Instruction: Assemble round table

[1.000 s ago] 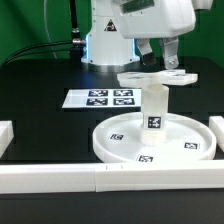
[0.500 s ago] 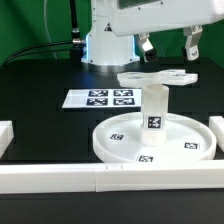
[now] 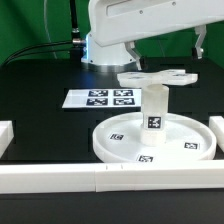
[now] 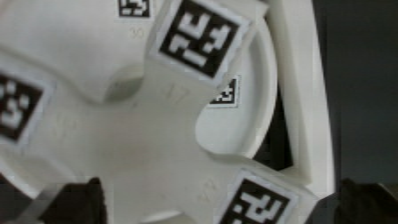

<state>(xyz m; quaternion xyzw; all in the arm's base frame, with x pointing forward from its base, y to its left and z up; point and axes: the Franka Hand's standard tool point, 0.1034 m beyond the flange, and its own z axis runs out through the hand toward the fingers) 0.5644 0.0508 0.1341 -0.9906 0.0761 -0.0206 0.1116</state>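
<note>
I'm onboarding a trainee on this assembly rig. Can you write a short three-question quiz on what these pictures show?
1. True or false: the cross-shaped foot piece rests on top of the upright leg.
2. The gripper is: A) shut on the leg; B) open above the foot piece, holding nothing; C) shut and empty.
3. What does the leg stand in?
Key: 1 true; 2 B; 3 the round disc.
</note>
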